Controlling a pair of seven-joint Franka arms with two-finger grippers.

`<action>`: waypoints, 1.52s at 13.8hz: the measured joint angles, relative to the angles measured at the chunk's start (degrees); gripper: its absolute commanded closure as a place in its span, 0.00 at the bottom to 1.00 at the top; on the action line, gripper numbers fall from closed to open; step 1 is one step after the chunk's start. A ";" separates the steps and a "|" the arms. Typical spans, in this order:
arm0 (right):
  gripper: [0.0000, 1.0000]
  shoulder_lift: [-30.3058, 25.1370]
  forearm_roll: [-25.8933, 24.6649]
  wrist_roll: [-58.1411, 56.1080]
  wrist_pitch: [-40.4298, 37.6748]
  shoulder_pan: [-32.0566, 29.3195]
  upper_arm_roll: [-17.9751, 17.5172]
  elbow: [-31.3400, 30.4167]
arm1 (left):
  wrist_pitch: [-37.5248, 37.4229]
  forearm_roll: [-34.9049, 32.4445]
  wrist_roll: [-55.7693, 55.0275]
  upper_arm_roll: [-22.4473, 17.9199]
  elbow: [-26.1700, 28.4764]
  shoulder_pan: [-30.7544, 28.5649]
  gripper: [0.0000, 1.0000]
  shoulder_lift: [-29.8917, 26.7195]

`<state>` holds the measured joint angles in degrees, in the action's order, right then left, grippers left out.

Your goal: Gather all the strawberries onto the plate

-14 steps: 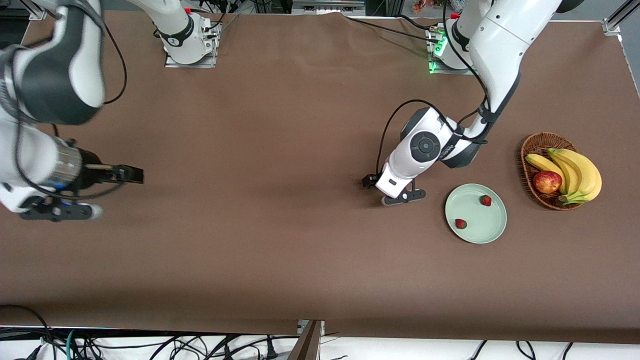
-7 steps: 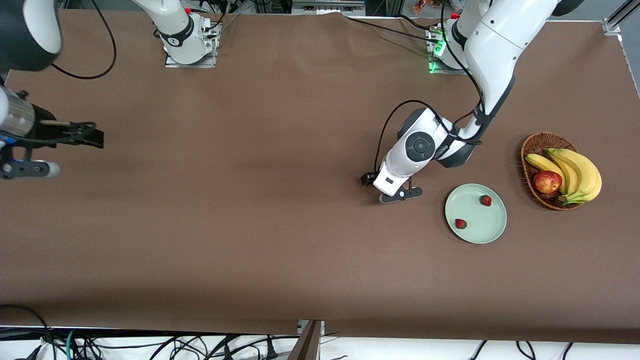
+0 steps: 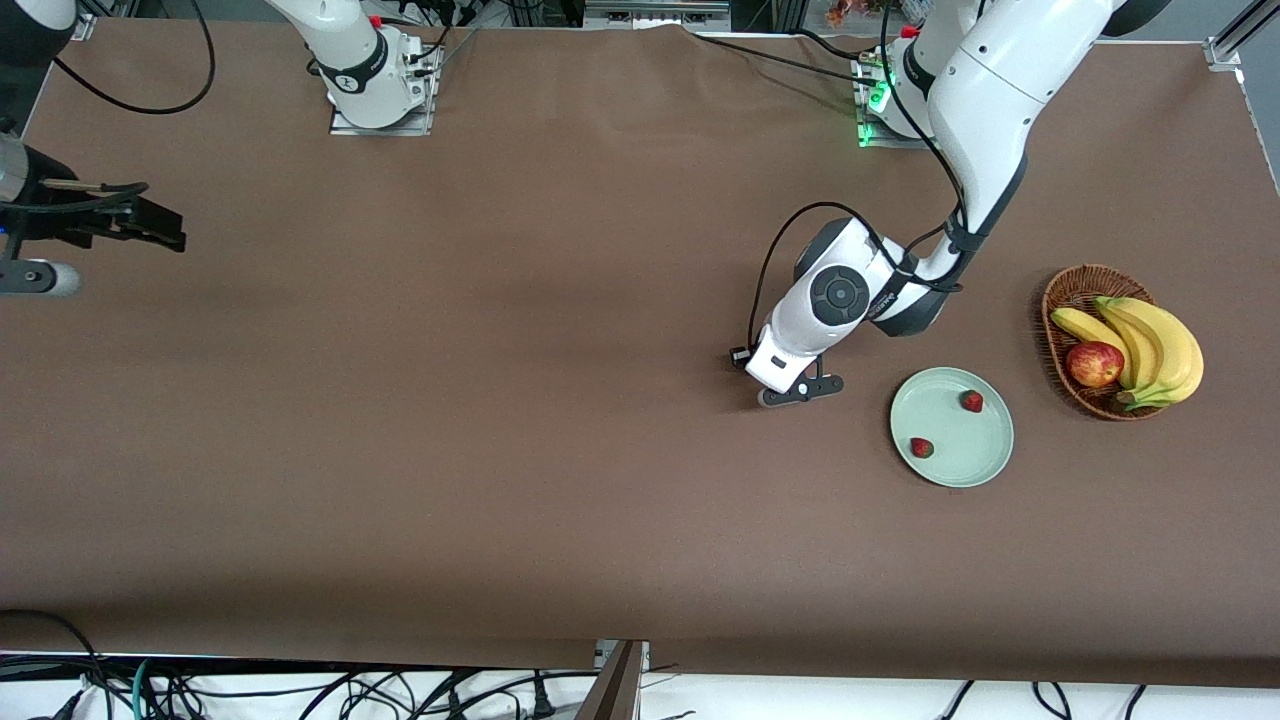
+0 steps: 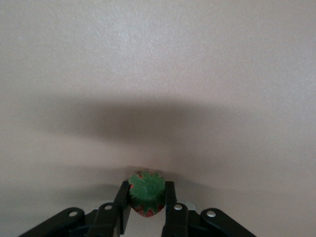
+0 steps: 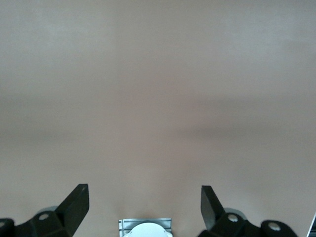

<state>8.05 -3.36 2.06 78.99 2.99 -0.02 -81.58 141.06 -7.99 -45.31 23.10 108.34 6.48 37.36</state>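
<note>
Third strawberry pinched in the left gripper, two already on the plate

No readable writing shows on any item. The left gripper (image 4: pixel 147 202) is clenched on a strawberry (image 4: pixel 146 193), leafy top facing the wrist camera, over bare brown table (image 3: pixel 500 450) just beside the mint-green plate (image 3: pixel 975 462), toward the right arm's end of it. Two more strawberries lie apart on that plate — one (image 3: pixel 972 401) by its farther rim, one (image 3: pixel 921 447) at the edge closest to the gripper. A wicker basket (image 3: pixel 1062 300) with bananas (image 3: pixel 1160 345) and an apple (image 3: pixel 1094 364) sits past the plate. The right gripper (image 5: pixel 144 200) waits spread wide and empty at the table's edge — broad open cloth between both arms.
</note>
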 measured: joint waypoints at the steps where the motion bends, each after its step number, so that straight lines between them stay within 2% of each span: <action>1: 0.00 -0.08 0.28 -0.01 0.06 -0.02 -0.19 -0.45 | -1.28 -0.03 1.05 -0.10 -0.38 -0.26 0.90 -0.23; 7: 0.00 0.04 0.44 -0.17 0.79 -0.51 -0.21 -0.94 | -23.33 -1.22 18.75 -0.99 -11.25 -7.26 0.87 -3.16; 11: 0.00 0.22 0.44 -0.17 1.42 -0.52 -0.23 -0.94 | -25.79 -8.99 33.72 -1.61 -13.00 -13.77 0.83 -3.14; 13: 0.00 0.33 0.44 -0.17 1.64 -0.56 -0.22 -0.94 | -25.76 -12.71 40.57 -1.77 -12.99 -16.44 0.67 -2.81; 15: 0.00 0.35 0.44 -0.17 1.67 -0.61 -0.22 -0.94 | -24.79 -13.47 47.04 -1.90 -12.99 -18.69 0.00 -2.42; 21: 0.00 0.39 0.44 -0.17 1.88 -0.65 -0.22 -0.94 | -24.10 -13.15 50.96 -0.56 -14.63 -20.38 0.00 -1.95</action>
<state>8.44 -2.92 1.88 80.87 2.34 -0.24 -82.52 116.96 -21.14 5.64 22.54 93.71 -13.90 35.41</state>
